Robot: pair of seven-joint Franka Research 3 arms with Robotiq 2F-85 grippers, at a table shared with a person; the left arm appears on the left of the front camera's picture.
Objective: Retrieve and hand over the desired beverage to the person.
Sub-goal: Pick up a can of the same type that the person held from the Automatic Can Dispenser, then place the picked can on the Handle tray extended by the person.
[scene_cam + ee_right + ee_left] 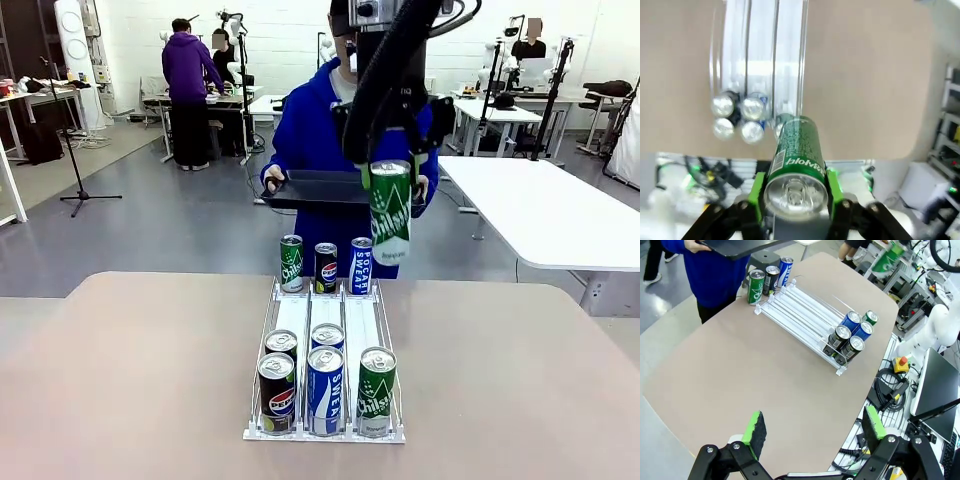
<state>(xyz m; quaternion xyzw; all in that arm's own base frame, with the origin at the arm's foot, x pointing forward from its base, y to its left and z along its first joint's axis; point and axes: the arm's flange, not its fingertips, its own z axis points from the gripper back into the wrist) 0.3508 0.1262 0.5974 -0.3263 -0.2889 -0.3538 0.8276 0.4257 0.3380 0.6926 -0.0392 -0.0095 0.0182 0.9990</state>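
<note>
You get the person [710, 275] cut off at the top edge of the left wrist view, the green can [390, 212] hides part of their dark tray [305, 188] from the front, and the rack [762, 45] looks blurred in the right wrist view.

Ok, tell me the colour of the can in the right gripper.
Green can, white lettering; best in the right wrist view.

green can [390, 212] with white script, blue hoodie [305, 130], black tray [312, 188], beige surface [130, 370], green tool pads [756, 427]
</note>
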